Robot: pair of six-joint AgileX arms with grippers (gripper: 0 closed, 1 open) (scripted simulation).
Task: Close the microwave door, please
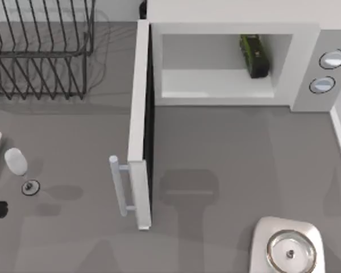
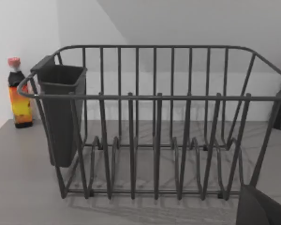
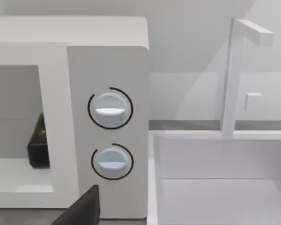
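The microwave (image 1: 307,40) is a white box at the back of the table, its pale cavity open to the front. A dark green object (image 1: 254,56) stands inside it. The microwave door (image 1: 140,114) stands wide open, swung out at a right angle from the cavity's left side, with its pale bar handle (image 1: 119,185) on the outer face near the free end. Two round knobs (image 3: 109,108) sit on the grey side panel. A dark part of my left gripper (image 2: 263,209) faces the dish rack. A dark part of my right gripper (image 3: 83,209) sits low before the knob panel.
A black wire dish rack (image 1: 40,51) with a cutlery cup (image 2: 61,112) fills the back left; a sauce bottle (image 2: 18,93) stands beside it. A wine glass (image 1: 16,162) stands at the left. A metal lidded pot (image 1: 290,250) sits front right. A white sink (image 3: 220,178) lies right of the microwave.
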